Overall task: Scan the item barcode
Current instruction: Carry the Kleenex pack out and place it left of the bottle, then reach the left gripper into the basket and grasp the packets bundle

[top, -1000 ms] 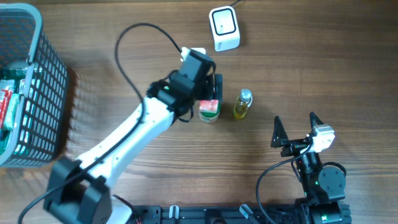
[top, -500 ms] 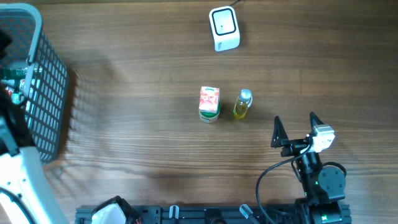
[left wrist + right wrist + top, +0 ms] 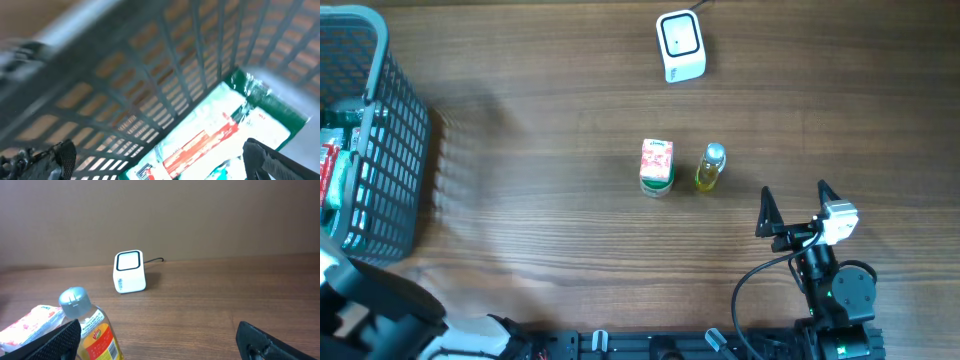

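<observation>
Overhead. The carton (image 3: 657, 166) sits mid-table (image 3: 540, 230). Its long axis runs far to near, with a pink printed face toward the far side and a green band at the near end. Whether it stands or lies cannot be told from here. The bottle (image 3: 710, 167) is just to its right and apart from it, holding yellow liquid, with its grey cap at the far end in this view. The scanner (image 3: 680, 45) is far of both and well apart. It is a white block with a dark-framed window, and its cable (image 3: 698, 6) runs off the far edge. A grey mesh basket (image 3: 400, 130) sits at the left edge with green, white and red packaging inside. The left arm (image 3: 370, 310) shows only as black and white links at the near-left corner. The right end effector (image 3: 796, 200) is near-right, its arm folded over its base and its fingers pointing far. The jaws are spread wide with nothing between them.

Left wrist. The view is blurred and looks down into the basket. A packet (image 3: 210, 140) lies flat on the basket floor, green and white with a red stripe, its long axis slanting lower left to upper right. The left end effector (image 3: 160, 162) hangs above it, jaws fully apart and gripping nothing.

Right wrist. The bottle stands upright at lower left, with a yellow label and its grey cap up. The carton's pink top peeks in beside it at the left edge. The scanner is far, its window facing this camera. The fingertips sit in both lower corners, wide open and empty.
</observation>
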Motion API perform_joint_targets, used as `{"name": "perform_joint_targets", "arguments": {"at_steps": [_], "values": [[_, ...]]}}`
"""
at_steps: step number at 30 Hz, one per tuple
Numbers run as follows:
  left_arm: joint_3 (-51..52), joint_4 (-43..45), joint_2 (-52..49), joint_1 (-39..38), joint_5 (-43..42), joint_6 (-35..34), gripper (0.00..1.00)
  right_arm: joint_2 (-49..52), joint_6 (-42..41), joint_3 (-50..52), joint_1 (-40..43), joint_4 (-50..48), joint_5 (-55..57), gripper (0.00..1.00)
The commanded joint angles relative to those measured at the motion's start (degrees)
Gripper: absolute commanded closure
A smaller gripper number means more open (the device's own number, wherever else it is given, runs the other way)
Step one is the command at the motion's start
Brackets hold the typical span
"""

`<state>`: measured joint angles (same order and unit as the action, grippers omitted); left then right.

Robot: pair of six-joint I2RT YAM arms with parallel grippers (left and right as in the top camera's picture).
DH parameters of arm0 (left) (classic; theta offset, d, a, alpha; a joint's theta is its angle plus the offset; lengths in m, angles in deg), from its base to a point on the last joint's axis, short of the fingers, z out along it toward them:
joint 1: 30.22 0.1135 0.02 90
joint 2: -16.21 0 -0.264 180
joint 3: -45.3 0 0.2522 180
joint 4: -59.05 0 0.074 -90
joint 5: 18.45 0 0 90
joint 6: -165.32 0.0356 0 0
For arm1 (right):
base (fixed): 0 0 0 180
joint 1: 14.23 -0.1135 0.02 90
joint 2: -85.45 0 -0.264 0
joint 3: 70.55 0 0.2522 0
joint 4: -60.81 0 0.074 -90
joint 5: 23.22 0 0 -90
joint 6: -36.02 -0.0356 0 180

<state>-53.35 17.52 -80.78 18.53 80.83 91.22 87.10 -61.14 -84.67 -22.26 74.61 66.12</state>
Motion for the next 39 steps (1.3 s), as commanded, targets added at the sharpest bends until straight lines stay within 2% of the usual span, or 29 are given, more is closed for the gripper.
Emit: {"name": "perform_joint_targets", "arguments": {"at_steps": [1,4,8,15,17,20,22,23,24,26,29,34,39], "values": [[-0.11,-0.31,-6.84,1.73,-9.05,9.11,0.0,-0.24,0.98,-0.02,0.24,-0.17,-0.52,0.0],[-0.11,-0.28,-12.83,1.88,-15.69,14.16,0.0,-0.24,1.01,-0.02,0.24,-0.17,-0.52,0.0],[-0.11,0.09,-19.56,1.88,-17.35,17.79,0.0,-0.24,0.98,-0.02,0.24,-0.17,-0.52,0.0],[-0.11,0.22,-22.1,1.88,-18.38,18.1,0.0,-0.24,1.01,-0.02,0.24,-0.17,-0.52,0.0],[-0.11,-0.9,-22.1,1.88,-18.88,16.98,0.03,-0.24,1.01,-0.02,0.24,-0.17,-0.55,0.0],[-0.11,-1.84,-21.68,1.88,-18.84,10.32,0.1,-0.24,1.03,-0.02,0.24,-0.17,-0.55,0.0],[-0.13,-1.62,-20.48,1.88,-18.84,4.68,0.08,-0.24,1.01,-0.02,0.24,-0.17,-0.52,0.0],[-0.22,-1.62,-19.58,1.88,-18.84,4.2,0.0,-0.24,1.01,-0.02,0.24,-0.17,-0.55,0.0],[-0.22,-1.57,-18.97,1.88,-18.82,4.24,0.0,-0.24,0.98,-0.02,0.24,-0.17,-0.52,0.0],[-0.22,-1.75,-18.32,1.88,-18.84,5.42,0.0,-0.24,1.01,-0.02,0.24,-0.17,-0.52,0.0],[-0.22,-2.51,-18.29,1.4,-18.45,14.95,0.0,-0.24,1.01,-0.02,0.24,-0.17,-0.52,0.0],[-0.22,-3.1,-18.29,0.57,-17.16,25.24,0.0,-0.24,1.01,-0.02,0.24,-0.17,-0.55,0.0],[-0.2,-5.64,-19.8,0.59,-17.38,25.86,0.0,-0.24,1.03,-0.02,0.24,-0.17,-0.52,0.0]]}}
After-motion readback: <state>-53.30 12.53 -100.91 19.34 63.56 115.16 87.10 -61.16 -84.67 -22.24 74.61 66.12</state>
